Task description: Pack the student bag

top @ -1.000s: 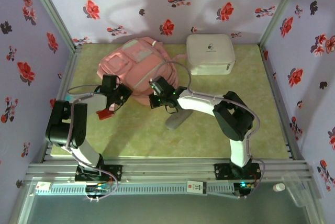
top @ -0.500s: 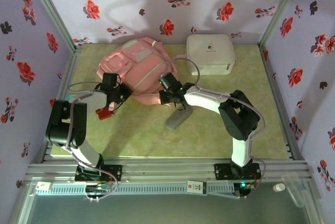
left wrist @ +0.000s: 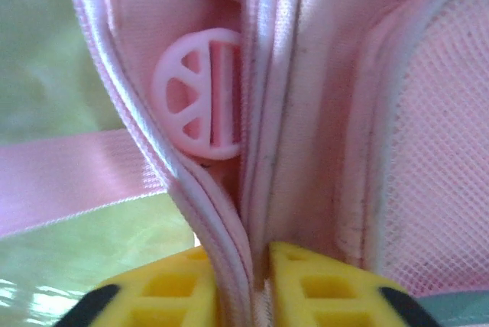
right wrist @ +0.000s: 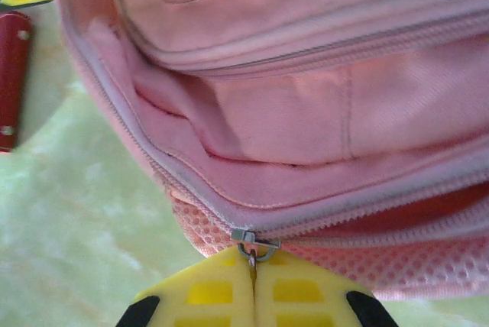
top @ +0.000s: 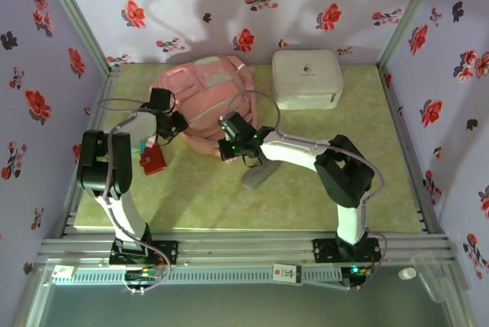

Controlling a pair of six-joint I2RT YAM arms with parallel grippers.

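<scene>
While the left gripper, jaws narrow, pinches a seam of the large soft pink fabric student bag at the green table's far left and the shut right gripper holds its small metal zip pull, slack fabric may jam the slider.

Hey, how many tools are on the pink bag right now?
2. The left tool pinches a seam on the left side of the bag; the right tool is shut on a zip pull at its near edge.
</scene>
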